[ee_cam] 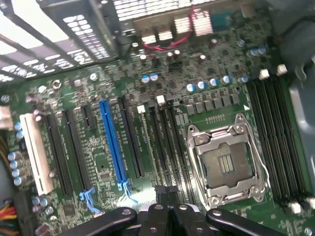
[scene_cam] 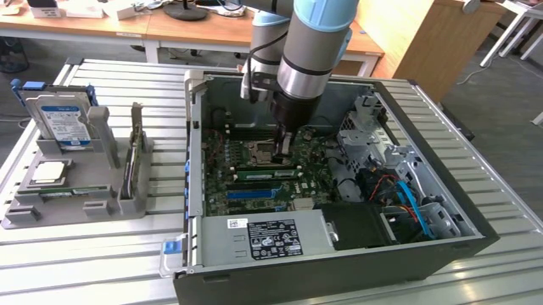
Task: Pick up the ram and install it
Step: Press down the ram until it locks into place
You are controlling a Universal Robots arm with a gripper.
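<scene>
A ram stick [scene_cam: 76,190], thin and green, lies in the grey holder [scene_cam: 51,213] at the exterior view's left. A second green ram stick [scene_cam: 267,173] stands in a memory slot on the motherboard [scene_cam: 254,197], just in front of the CPU socket [scene_cam: 261,151]. My gripper [scene_cam: 283,151] reaches down into the open computer case [scene_cam: 339,267], right above that stick and beside the socket. In the wrist view my gripper [ee_cam: 166,192] is shut, its tips over the black memory slots [ee_cam: 165,142] next to the CPU socket [ee_cam: 227,164]. I see nothing held between the fingers.
The holder also carries a hard drive [scene_cam: 63,121], a square silver CPU [scene_cam: 49,171] and an upright expansion card [scene_cam: 133,159]. Inside the case are a power supply [scene_cam: 267,238], a metal drive cage [scene_cam: 365,136] and blue and red cables [scene_cam: 407,194]. A blue slot [ee_cam: 112,142] lies near the memory slots.
</scene>
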